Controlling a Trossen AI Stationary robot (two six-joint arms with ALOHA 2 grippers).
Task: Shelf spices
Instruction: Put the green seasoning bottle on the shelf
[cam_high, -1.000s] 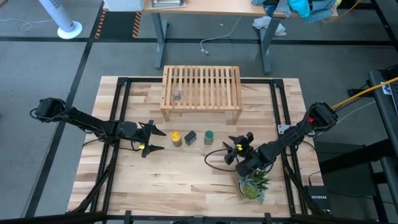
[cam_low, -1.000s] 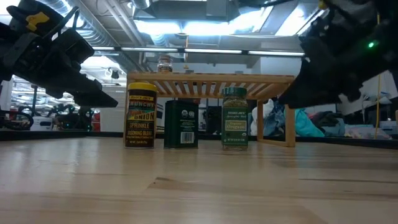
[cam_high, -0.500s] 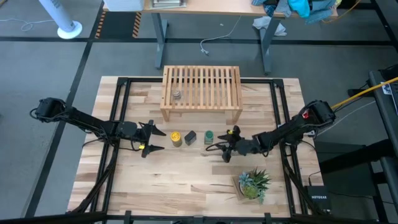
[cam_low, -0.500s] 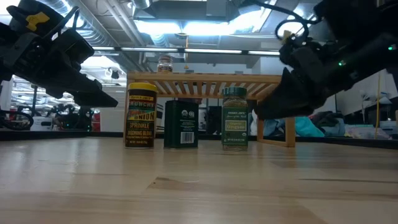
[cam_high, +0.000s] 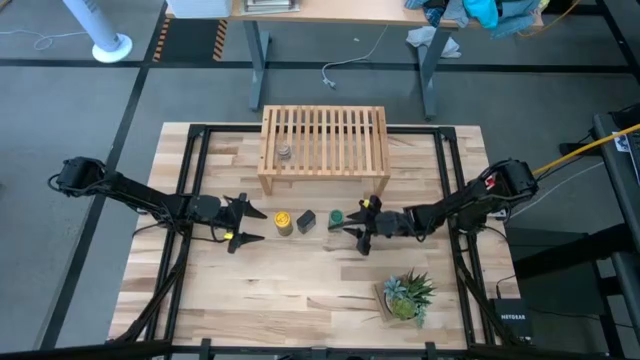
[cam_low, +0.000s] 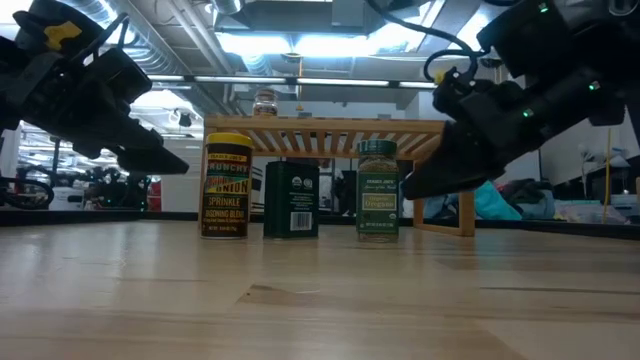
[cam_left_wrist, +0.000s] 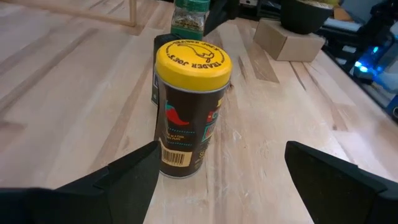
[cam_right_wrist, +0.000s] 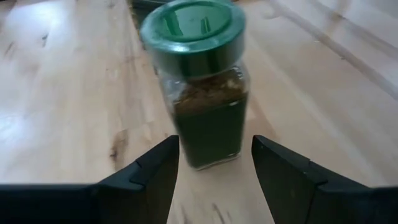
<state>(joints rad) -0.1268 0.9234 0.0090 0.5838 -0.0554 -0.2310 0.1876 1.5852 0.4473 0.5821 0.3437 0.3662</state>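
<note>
Standing in a short row on the table just in front of the shelf, three spices wait upright: yellow-lidded jar, black tin, green-lidded jar, each close beside the next; whether they touch cannot be told. The tiny grey-topped jar sits on the shelf slats near their left end, so one of four appears shelved. Right gripper is level with the green-lidded jar from the right side; its fingers are parted, reach up to the jar's near face and do not grip it. Judgement: this low, sideways line suits a grasp across the glass body below the lid, keeping the jar vertical for the lift. Left gripper hangs low just left of the yellow-lidded jar, fingers spread wide, apart from it, aimed along the row, probably staged for that jar. All three table jars have long axes vertical, lids up; in the low view their labels face the camera, away from the shelf. Shelf's long axis runs left-right, slats running front to back. A potted plant stands well clear at the near right.
</note>
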